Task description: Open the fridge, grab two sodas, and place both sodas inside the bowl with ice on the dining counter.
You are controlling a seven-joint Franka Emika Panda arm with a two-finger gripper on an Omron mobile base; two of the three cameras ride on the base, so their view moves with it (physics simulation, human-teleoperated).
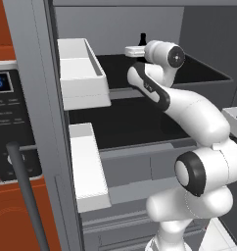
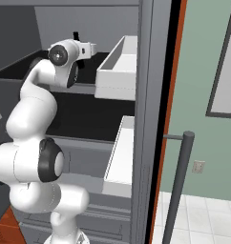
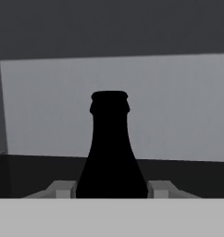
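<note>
Black soda bottle (image 3: 110, 152) — no label, between hand (image 3: 112, 189) fingers (image 3: 63, 189)

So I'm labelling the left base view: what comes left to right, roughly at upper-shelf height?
Microwave panel → fridge door edge → white door bin → soda bottle → arm's wrist joint → black shelf.

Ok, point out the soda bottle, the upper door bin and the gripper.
soda bottle (image 3: 110, 152): hand view, on its shoulder.
upper door bin (image 1: 83, 81): left base view, on its long side wall.
gripper (image 3: 111, 189): hand view, midway between the fingertips.
</note>
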